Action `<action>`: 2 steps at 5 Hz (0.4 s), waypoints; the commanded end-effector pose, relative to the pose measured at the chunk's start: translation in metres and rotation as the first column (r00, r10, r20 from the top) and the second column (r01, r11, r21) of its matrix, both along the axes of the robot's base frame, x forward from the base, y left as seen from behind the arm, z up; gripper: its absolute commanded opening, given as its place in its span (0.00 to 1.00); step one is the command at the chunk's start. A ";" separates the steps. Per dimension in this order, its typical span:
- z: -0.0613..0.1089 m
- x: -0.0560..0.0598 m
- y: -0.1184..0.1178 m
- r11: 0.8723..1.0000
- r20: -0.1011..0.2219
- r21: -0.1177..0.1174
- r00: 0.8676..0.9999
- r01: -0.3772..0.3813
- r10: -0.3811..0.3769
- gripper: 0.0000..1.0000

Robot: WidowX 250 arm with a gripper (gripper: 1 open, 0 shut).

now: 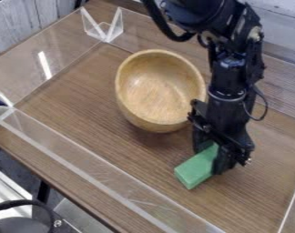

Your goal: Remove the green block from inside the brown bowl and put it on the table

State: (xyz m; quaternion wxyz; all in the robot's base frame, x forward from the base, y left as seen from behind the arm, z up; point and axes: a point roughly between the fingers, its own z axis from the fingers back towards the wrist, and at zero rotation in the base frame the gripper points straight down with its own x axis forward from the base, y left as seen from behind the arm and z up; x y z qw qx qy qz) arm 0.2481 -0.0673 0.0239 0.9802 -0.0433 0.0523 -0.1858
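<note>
The green block is down at the table, right of the brown bowl and outside it, tilted with its upper end between my fingers. My gripper points straight down and is shut on the block's top end. The bowl is empty and sits tipped slightly, its right rim close to my gripper's black fingers. Whether the block's lower end touches the wood I cannot tell for sure.
Low clear acrylic walls run along the table's front and left edges. A clear acrylic corner piece stands at the far left. Open wood lies in front of the bowl and to the right of my arm.
</note>
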 end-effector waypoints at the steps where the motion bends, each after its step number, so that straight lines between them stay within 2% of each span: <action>1: 0.014 0.004 0.005 1.000 0.034 0.000 0.999 -0.013 0.013 0.00; 2: 0.023 0.002 0.009 1.000 0.040 0.004 0.999 -0.020 0.020 0.00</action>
